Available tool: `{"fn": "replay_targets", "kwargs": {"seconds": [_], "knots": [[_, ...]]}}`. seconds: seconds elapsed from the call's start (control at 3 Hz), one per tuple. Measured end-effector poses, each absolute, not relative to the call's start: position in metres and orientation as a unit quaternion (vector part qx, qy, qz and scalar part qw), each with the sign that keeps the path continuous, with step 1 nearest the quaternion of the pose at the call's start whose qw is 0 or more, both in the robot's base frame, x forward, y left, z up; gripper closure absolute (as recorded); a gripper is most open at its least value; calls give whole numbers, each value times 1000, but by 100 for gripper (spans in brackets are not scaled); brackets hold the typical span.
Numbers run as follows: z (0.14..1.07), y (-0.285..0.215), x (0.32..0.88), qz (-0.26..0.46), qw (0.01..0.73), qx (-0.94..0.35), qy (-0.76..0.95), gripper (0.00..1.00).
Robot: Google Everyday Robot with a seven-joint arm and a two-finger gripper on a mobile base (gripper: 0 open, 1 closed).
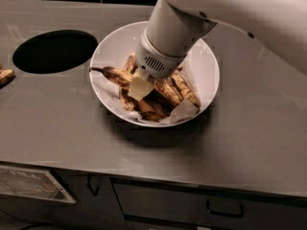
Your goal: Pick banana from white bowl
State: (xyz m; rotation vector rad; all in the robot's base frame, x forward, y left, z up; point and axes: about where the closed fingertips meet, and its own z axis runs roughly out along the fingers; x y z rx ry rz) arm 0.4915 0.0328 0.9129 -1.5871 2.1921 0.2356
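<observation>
White bowl (205, 73) walls in the end effector (138, 87) and the banana (114, 74) in its grip.

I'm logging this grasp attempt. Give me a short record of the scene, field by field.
gripper: lowered into the white bowl, closed on the banana
banana: long, mostly dark, still in the bowl, thin stem pointing left
white bowl: on the counter, lined with paper
other bananas: piled in the bowl, partly under the arm
round hole: in the counter, left of the bowl
stray banana: at the counter's left edge
progress: banana starting to lift
</observation>
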Motion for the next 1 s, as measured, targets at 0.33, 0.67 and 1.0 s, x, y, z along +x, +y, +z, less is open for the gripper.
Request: {"fn": "replay_targets", "kwargs": {"seconds": [0.33,0.67,1.0], "knots": [[943,24,481,109,256,-571,773,100],[972,18,470,126,295,-574,753,100],[973,20,468,130,296,-577,750,100]]}}
